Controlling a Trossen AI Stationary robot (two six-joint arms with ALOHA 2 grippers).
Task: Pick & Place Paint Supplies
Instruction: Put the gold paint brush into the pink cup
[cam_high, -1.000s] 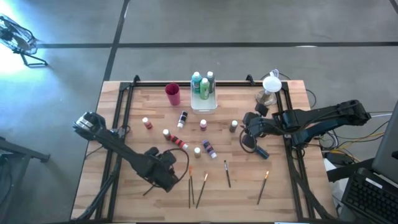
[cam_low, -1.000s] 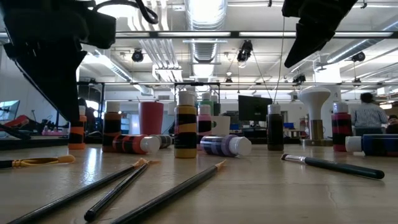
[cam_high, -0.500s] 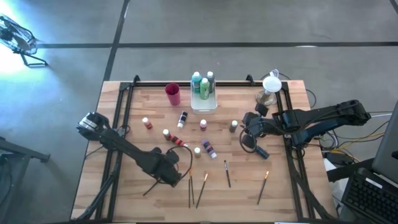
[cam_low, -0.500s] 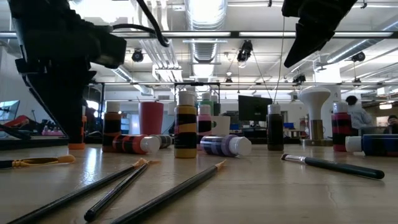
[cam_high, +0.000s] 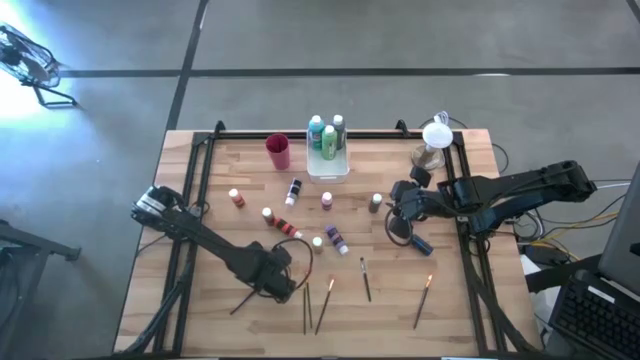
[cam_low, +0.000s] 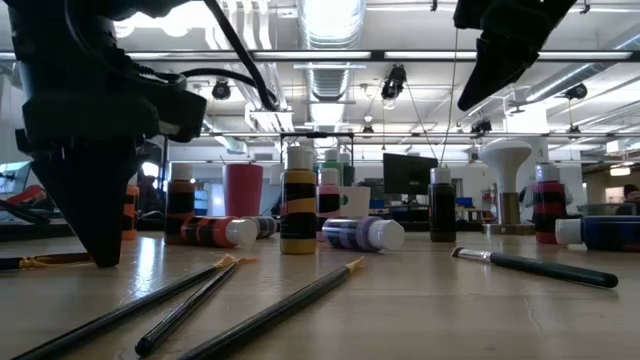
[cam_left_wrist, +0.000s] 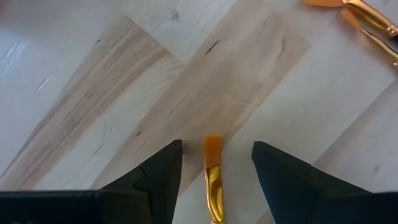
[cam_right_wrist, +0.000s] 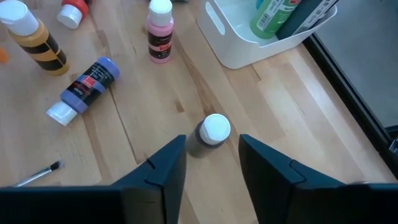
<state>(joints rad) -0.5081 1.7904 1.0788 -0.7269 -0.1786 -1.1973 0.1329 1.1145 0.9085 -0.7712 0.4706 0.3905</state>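
Thin paintbrushes (cam_high: 325, 303) lie near the table's front edge, and small paint bottles (cam_high: 335, 238) stand or lie at mid table. My left gripper (cam_left_wrist: 217, 144) points down, low over the wood. It is open, with a finger on either side of the orange bristle end (cam_left_wrist: 212, 148) of one brush (cam_high: 306, 305), apart from it. My right gripper (cam_right_wrist: 212, 138) hangs open, high above a dark bottle with a white cap (cam_right_wrist: 210, 133), and holds nothing.
A magenta cup (cam_high: 278, 152) and a white tray (cam_high: 328, 165) holding green bottles stand at the far middle. A white-topped stand (cam_high: 435, 140) is at the far right. A blue bottle (cam_high: 418, 243) lies under the right arm. Bare wood lies at the near left.
My left gripper has sunk toward the table top and gone a little toward the right edge, onto the leftmost brush's bristle end, tipping to point more steeply down. The brushes and bottles lie where they were.
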